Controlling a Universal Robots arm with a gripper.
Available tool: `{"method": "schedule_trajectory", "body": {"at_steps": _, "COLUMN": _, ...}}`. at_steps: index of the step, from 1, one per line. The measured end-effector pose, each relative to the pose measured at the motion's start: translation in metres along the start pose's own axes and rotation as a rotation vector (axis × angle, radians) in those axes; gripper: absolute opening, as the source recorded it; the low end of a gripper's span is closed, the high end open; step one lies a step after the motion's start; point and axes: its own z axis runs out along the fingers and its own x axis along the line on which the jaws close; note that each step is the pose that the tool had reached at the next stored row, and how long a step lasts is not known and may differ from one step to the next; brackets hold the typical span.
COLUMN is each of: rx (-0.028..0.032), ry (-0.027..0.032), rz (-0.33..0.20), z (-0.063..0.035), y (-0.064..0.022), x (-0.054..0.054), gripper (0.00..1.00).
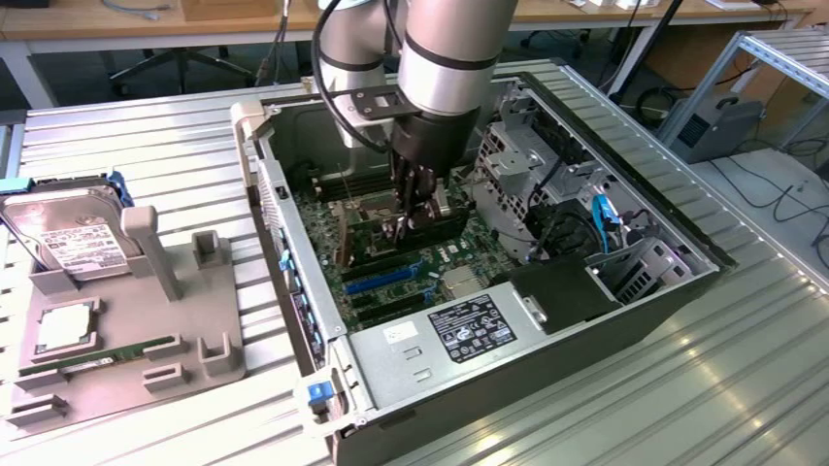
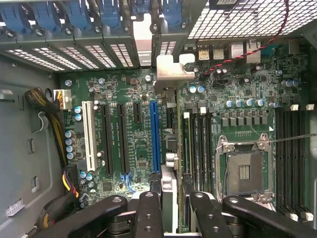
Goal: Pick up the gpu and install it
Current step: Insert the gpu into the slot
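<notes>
The open computer case (image 1: 518,320), grey sheet metal, fills the middle of the exterior view, its green motherboard (image 2: 133,139) lying flat inside. The arm (image 1: 441,58) reaches down from the upper centre. Its gripper (image 1: 412,225), jaws partly closed, clamps the gpu (image 2: 169,163), a thin card held on edge, long axis running toward the slotted rear wall, silvery bracket (image 2: 171,69) leading.

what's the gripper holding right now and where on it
The gripper holds the gpu edge-on by its upper long edge, fingers pinching either face, over the motherboard inside the open computer case.
</notes>
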Motion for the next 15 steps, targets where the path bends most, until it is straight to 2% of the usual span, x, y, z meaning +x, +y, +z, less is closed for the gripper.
{"method": "schedule_trajectory", "body": {"at_steps": 15, "rx": 0.0000, "ry": 0.0000, "rz": 0.000, "z": 0.0027, "y": 0.0016, "x": 0.0006, "gripper": 0.27}}
